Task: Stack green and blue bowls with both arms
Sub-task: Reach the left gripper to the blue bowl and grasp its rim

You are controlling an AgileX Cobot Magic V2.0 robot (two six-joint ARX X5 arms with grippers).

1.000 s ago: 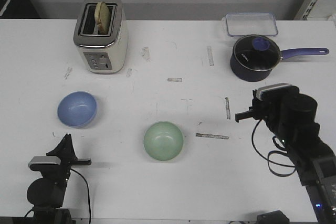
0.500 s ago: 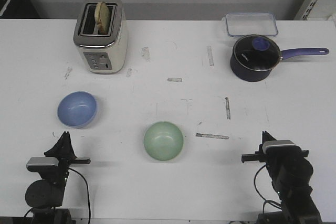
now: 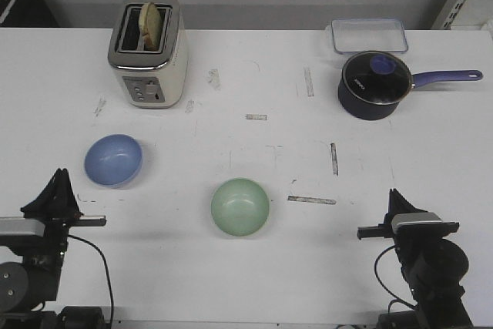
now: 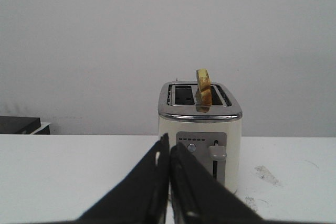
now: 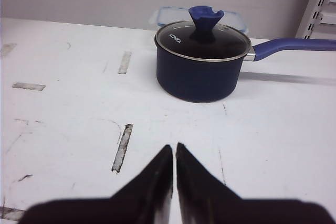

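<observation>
Presently, per item:
Left gripper (image 4: pixel 169 182): closed tight, nothing held; raised at near left table (image 3: pixel 231 59) edge, pointed toward toaster (image 4: pixel 200 135).
Right gripper (image 5: pixel 174 177): closed tight, nothing held; raised at near right edge, pointed toward saucepan (image 5: pixel 202 61).
Blue bowl (image 3: pixel 113 160): upright on table, left side, ahead of left gripper, apart from it.
Green bowl (image 3: pixel 240 206): upright, near centre, well apart from blue bowl.

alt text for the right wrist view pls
A dark blue saucepan with a glass lid and long handle sits on a scuffed white table, straight ahead of the shut, empty right claw. A clear plastic container lies behind it.
</observation>
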